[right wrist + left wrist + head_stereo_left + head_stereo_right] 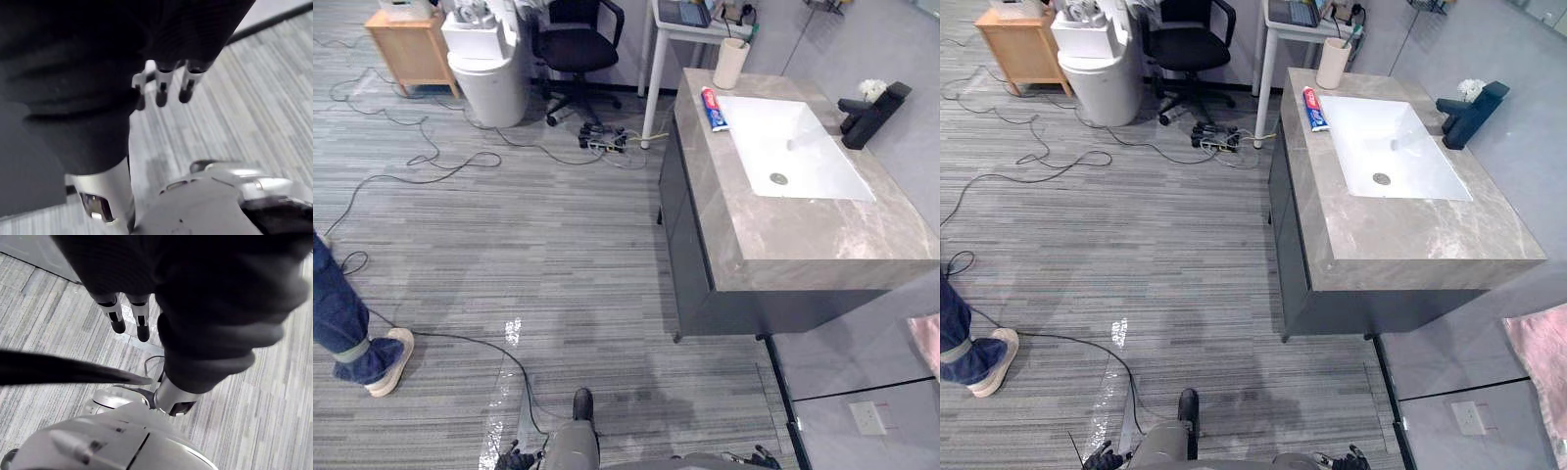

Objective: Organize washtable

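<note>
Left hand (129, 316): fingers straight and loosely spread, hanging toward the grey striped floor (509, 245), holding nothing; right hand (171, 83): likewise relaxed and empty.

Task items lie well ahead of both hands, further over on the right hand's side: a red, white and blue toothpaste tube (713, 108) lies flat on the grey marble-topped bench (822, 240), just beside the white rectangular sink (803, 147); a beige cylindrical cup (730, 64) stands upright just beyond the tube.

Assessment: no item is within reach; the step in hand is judged to be the approach.

Recommended: close squarely on the bench's long edge before raising either arm; stop with the tube ahead of the right hand; take the tube across its narrow width, since it lies flat and may slide; keep clear of the cup, which would tip easily.
</note>
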### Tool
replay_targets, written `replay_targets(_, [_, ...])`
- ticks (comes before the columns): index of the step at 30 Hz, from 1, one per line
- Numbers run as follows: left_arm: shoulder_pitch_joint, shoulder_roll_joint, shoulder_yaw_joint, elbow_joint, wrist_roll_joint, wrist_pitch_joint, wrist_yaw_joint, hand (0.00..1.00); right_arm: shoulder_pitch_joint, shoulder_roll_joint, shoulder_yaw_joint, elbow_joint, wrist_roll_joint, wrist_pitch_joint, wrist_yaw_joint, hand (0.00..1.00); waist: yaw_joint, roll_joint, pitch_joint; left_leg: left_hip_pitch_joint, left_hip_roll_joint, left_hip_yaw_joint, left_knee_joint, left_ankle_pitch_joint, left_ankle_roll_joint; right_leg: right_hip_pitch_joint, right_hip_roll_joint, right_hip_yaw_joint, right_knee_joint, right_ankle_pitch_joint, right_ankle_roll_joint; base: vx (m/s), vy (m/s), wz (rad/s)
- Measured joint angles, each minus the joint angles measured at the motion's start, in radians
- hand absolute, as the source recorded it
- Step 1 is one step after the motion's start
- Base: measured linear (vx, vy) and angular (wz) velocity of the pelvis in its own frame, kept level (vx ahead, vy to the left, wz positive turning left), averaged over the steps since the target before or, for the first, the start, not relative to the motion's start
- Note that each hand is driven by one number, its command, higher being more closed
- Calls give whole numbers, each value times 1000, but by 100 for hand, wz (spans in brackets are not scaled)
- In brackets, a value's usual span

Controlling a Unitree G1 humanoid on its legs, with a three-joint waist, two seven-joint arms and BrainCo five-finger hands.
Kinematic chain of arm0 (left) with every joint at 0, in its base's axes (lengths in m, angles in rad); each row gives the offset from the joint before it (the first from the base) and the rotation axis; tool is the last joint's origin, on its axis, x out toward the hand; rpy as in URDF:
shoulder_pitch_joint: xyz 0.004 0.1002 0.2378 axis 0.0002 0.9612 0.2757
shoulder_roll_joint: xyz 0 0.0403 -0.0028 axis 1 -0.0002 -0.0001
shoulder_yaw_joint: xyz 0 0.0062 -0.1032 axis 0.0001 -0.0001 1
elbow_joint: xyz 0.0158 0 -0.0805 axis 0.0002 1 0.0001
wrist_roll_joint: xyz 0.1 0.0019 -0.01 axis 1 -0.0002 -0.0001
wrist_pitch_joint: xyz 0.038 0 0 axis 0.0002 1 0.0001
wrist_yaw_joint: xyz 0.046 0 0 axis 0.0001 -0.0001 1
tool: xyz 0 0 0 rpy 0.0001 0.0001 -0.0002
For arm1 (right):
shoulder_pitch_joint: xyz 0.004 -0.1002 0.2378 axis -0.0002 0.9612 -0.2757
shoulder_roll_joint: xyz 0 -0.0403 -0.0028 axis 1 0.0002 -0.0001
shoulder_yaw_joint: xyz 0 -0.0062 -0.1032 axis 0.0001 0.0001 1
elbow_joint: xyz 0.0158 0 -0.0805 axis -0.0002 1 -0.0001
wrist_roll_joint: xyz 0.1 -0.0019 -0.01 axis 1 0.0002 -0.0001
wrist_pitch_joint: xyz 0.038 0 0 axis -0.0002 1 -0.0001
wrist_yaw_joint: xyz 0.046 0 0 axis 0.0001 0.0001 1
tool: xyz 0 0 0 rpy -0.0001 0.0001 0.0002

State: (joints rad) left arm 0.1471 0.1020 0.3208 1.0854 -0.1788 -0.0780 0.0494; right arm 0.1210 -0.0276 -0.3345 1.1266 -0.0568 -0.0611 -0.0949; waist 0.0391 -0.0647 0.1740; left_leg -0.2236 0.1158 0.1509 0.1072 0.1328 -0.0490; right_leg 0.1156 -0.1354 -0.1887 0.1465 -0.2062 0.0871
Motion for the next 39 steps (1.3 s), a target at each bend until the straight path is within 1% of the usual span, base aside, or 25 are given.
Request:
replay_targets(2, [10, -26, 39, -3, -22, -2, 2, 0, 4, -4, 0, -2, 7, 0, -6, 0, 10, 11, 8, -31, 18, 26, 55, -7, 3, -8, 3, 6, 0, -1, -1, -167, 58, -5])
replay_targets(4, [39, -49, 89, -3, -55, -2, 12, 0, -2, -18, 1, 6, 7, 0, -15, 0, 23, 18, 7, -86, 37, 39, 206, -60, 62, -22, -4, 48, -12, -7, 7, -78, 129, -48])
replay_targets(6, [78, -53, 132, -3, -79, 0, 24, 0, 0, -30, 2, 9, 7, 0, -15, 0, 33, 36, -1, -133, 78, 49, 365, -180, 49, -33, -9, 108, -38, -6, 7, 45, 266, -95])
replay_targets(7, [96, -50, 156, -2, -91, -2, 30, 0, 0, -31, 1, 17, 7, 2, -16, 0, 36, 39, -13, -136, 64, 87, 362, -240, 60, -39, -36, 135, -55, -2, 2, 93, 306, -89])
replay_targets(9, [86, -48, 152, -3, -96, -15, 42, 0, 4, -16, -14, 30, 8, 1, -15, 0, 29, 7, -47, -144, 21, 149, 315, -252, 54, -102, -86, 139, 9, 8, 10, 160, 284, -40])
replay_targets(12, [54, -50, 150, -25, -98, -20, 40, 0, 4, -13, -44, 30, 9, 5, 3, 0, 36, 14, -55, -77, -38, 210, 197, -251, 55, -141, -92, 155, 308, 82, 6, 203, 248, -18])
replay_targets(16, [55, -45, 152, -24, -102, -18, 41, 0, 6, -16, -45, 26, 32, 3, 13, 0, 34, 20, -63, -18, -87, 234, 130, -250, 55, -152, -93, 140, 455, 126, -6, 70, 220, -39])
replay_targets(19, [38, -37, 155, -24, -102, -17, 41, 0, 18, -20, -55, 22, 68, -1, 12, 0, 31, 49, -61, 42, -106, 234, -1, -186, 86, -182, -7, 100, 457, 26, -18, -9, 157, -39])
replay_targets(20, [22, -36, 156, -23, -102, -16, 40, 0, 26, -22, -58, 12, 82, -5, 12, 0, 29, 70, -57, 70, -107, 226, -77, -159, 90, -204, 60, 78, 435, -43, -39, -80, 127, -25])
replay_targets(21, [-17, -34, 156, -19, -99, -14, 38, 0, 31, -32, -58, 0, 96, -7, 12, 0, 17, 89, -51, 90, -110, 218, -157, -183, 73, -234, 149, 81, 371, -74, -81, -86, 131, -11])
replay_targets(22, [-40, -30, 167, -16, -91, -12, 38, 0, 32, -16, -57, -1, 96, -7, 12, 0, 1, 54, -59, 95, -137, 225, -152, -215, 81, -251, 157, 86, 321, -89, -90, -63, 93, 26])
replay_targets(23, [-85, -1, 216, -17, -84, -13, 38, 0, 41, 12, -53, -4, 96, -20, 13, 0, -28, -26, -16, 37, -140, 292, 233, -284, 270, -268, 112, 109, 270, -137, -74, -77, 1, -17])
replay_targets(24, [-84, -20, 236, -12, -78, -12, 41, 0, 57, -8, -53, 1, 95, -18, 14, 0, -28, 40, 7, 121, -52, 207, 285, -476, 134, -287, 185, 100, 298, -126, -84, -186, 23, -33])
replay_targets(25, [-93, -15, 247, 2, -68, -5, 43, 0, 43, 6, -62, 19, 99, -7, 8, 0, -30, 15, 29, 147, -83, 193, 292, -463, 106, -302, 177, 143, 354, -103, -104, -242, 34, -77])
replay_targets(27, [-122, -39, 233, 2, -19, 2, 34, 0, 105, 22, -81, 26, 107, 11, 14, 0, -60, 41, 9, 224, -107, 195, 116, -418, 107, -355, 208, 138, 284, -72, -67, -141, 53, -12])
replay_targets(28, [-126, -49, 235, 0, -6, 2, 28, 0, 117, 25, -82, 29, 107, 13, 11, 0, -67, 49, 6, 236, -108, 187, 86, -408, 97, -367, 214, 141, 251, -47, -70, 65, -13, 38])
replay_targets(30, [-108, -86, 252, -36, 15, 3, 14, 0, 159, 48, -128, 28, 107, 29, 11, 0, -77, 54, -27, 237, -93, 150, 78, -404, 93, -378, 214, 160, 230, -6, -119, 231, -72, 59])
replay_targets(31, [-76, -102, 287, -36, 25, 5, 10, 0, 182, 71, -166, 8, 105, 35, 13, 0, -82, 49, -59, 231, -72, 129, 160, -444, 58, -320, 192, 149, 179, -2, -118, 345, -114, 69])
replay_targets(32, [-70, -110, 306, -39, 25, 8, 10, 0, 197, 74, -167, -20, 102, 36, 14, 0, -75, 57, -59, 195, -38, 131, 284, -477, 44, -299, 185, 99, 154, 48, -128, 386, -125, 64])
replay_targets(33, [-65, -120, 321, -44, 24, 13, 10, 0, 208, 68, -160, -52, 101, 37, 16, 0, -69, 72, -56, 125, 25, 127, 493, -502, 38, -288, 203, 79, 181, 34, -155, 349, -77, 18])
replay_targets(34, [-37, -125, 321, -45, 24, 24, 9, 0, 210, 63, -157, -93, 103, 35, 9, 0, -49, 83, -54, 70, 73, 134, 672, -463, 34, -267, 221, 86, 215, -4, -158, 352, -63, -7])
replay_targets(35, [-23, -126, 319, -45, 24, 28, 9, 0, 202, 56, -156, -100, 105, 28, 8, 0, -46, 79, -63, 59, 83, 129, 722, -439, 28, -255, 225, 95, 219, -12, -152, 460, -39, -38])
replay_targets(37, [10, -129, 304, -45, 23, 29, 10, 0, 138, 38, -109, -123, 121, -1, 6, 0, -20, 65, -89, 26, 118, 147, 877, -299, 23, -186, 235, 175, 174, -17, -161, 452, 26, -74])
replay_targets(38, [15, -129, 301, -42, 21, 28, 8, 0, 120, 34, -93, -127, 127, -9, 8, 0, -16, 59, -97, 9, 130, 156, 911, -306, 20, -163, 235, 194, 158, -13, -166, 473, 100, -93])
replay_targets(39, [20, -125, 303, -27, 18, 25, 10, 0, 81, 27, -83, -130, 140, -18, 5, 0, -18, 57, -100, 0, 139, 159, 897, -357, 32, -127, 227, 232, 125, -8, -168, 465, 141, -90])
